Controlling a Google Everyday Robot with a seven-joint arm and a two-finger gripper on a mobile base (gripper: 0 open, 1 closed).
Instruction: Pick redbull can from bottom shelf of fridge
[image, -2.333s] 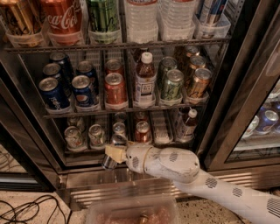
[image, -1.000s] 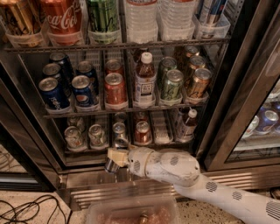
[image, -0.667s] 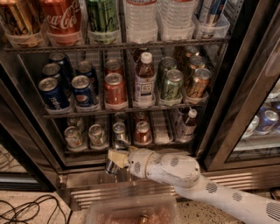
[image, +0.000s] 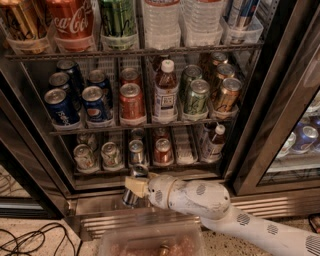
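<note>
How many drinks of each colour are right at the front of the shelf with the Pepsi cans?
Blue Pepsi cans: 2
Red can: 1
Green can: 1
Orange can: 1
Bottle with a white cap: 1
Total: 6
The gripper is lower down, in front of the fridge, below the bottom shelf.

A single camera stands close in front of the fridge (image: 260, 125), higher than its bottom shelf (image: 184, 150), facing inward and tilted downward. The view runs from the fridge's bottle rack (image: 150, 51) down to its base. The pincer (image: 134, 189) sits just before the bottom shelf's front edge, low in the frame.
</note>
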